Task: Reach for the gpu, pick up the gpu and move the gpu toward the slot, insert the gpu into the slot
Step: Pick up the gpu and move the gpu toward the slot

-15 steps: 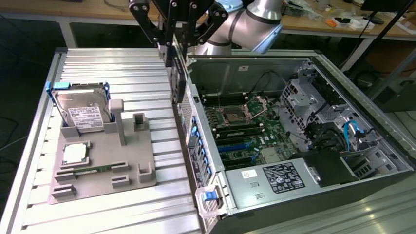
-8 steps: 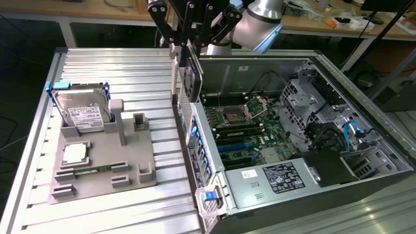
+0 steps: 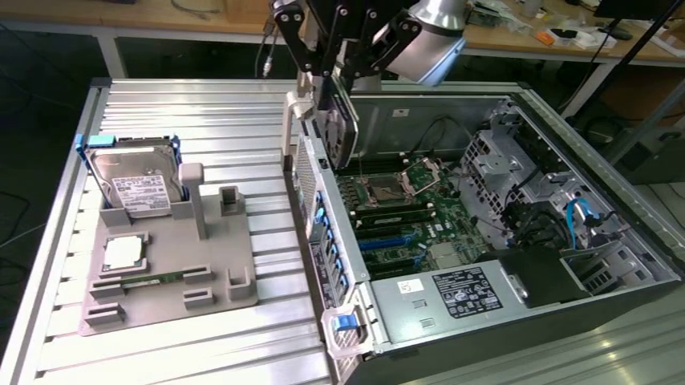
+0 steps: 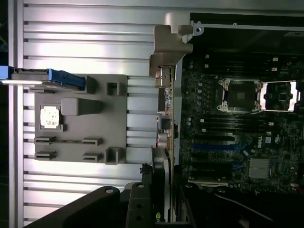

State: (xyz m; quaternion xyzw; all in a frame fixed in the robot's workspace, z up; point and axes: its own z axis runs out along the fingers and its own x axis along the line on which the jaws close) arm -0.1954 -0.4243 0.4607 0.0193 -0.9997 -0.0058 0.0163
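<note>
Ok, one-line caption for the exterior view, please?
Gripper holds the gpu on edge above the open computer case, not yet inserted.

The table (image 3: 192,100) is shiny silver metal, with long grooves running across its top. On the exterior view's left, a flat gray tray (image 3: 156,309) lies on it. On the exterior view's right, a big open computer box (image 3: 514,345) lies on the table too. A strip of bare grooved metal shows between the tray and the box.
</note>
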